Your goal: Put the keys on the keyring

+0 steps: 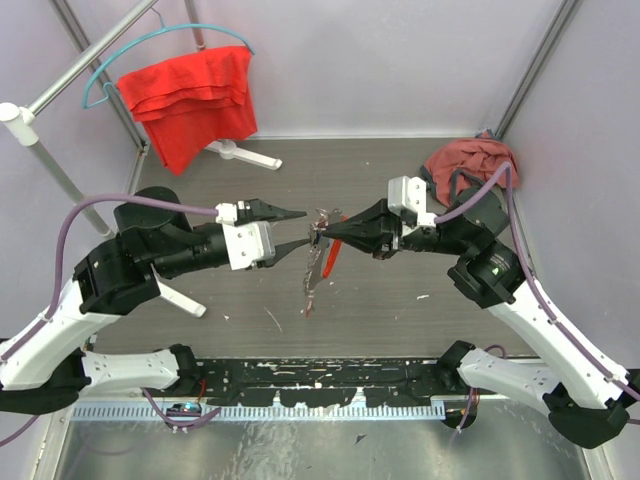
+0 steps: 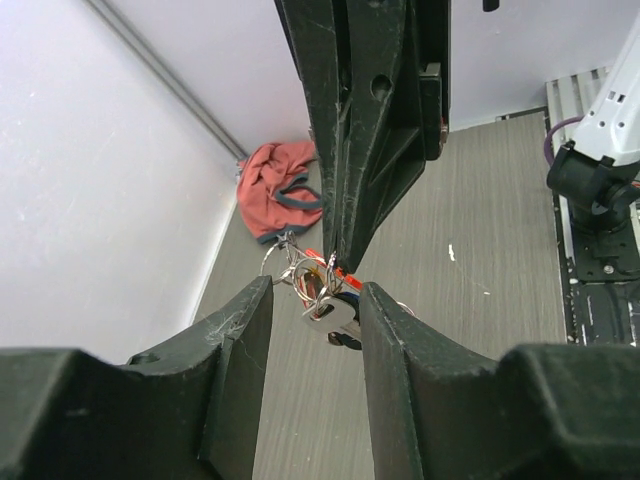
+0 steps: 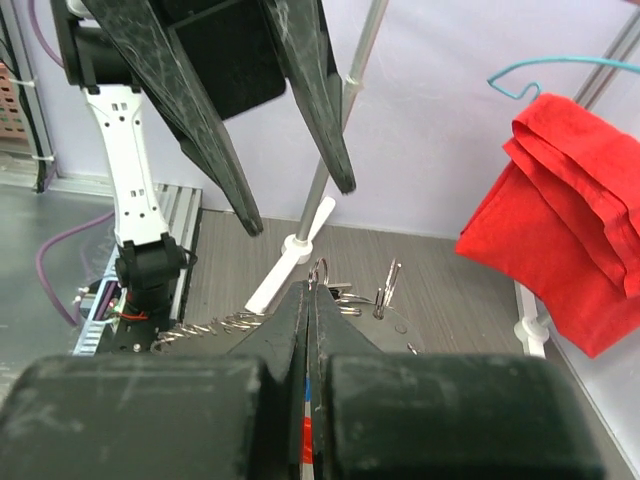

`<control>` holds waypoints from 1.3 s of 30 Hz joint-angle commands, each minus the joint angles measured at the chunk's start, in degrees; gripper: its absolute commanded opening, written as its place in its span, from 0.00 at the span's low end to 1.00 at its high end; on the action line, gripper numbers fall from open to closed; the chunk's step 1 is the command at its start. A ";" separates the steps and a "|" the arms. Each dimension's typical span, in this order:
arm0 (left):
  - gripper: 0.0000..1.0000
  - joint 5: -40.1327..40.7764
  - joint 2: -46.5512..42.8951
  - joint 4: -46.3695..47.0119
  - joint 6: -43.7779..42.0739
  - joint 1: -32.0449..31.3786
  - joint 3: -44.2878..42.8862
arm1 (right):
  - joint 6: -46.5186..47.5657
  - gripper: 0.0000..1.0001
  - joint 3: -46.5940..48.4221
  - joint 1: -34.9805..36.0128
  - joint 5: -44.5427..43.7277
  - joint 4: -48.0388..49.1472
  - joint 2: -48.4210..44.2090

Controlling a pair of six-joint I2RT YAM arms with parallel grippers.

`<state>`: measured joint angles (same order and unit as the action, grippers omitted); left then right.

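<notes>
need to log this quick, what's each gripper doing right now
left gripper: open
right gripper: shut on the keyring

Both hands read black on my feed, the left hand and the right hand, each scuffed with pale scratches. The keyring is silvery, and its tag is red-orange. The keys are silvery with reddish and orange touches; I cannot make out other head colours. The surface is grey-brown with fine wood-grain streaks. I see a bright red cloth, a teal hanger and a faded pink cloth edged in grey. The arms are white and black, the cables purple and the walls pale lilac-white.
</notes>
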<state>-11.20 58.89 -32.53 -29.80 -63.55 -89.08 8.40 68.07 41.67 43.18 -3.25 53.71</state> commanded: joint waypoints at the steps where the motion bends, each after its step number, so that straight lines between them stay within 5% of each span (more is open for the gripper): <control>1: 0.47 -4.05 0.35 2.63 0.70 -0.17 -0.08 | -1.77 0.01 3.17 0.03 3.03 7.01 -2.07; 39: 0.26 -5.91 2.74 -0.34 -0.32 -0.22 -2.31 | -4.33 0.01 1.78 0.07 5.56 9.71 -4.51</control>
<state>-17.06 61.71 -32.97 -29.95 -63.55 -89.49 4.32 68.49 41.67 49.12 2.57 50.48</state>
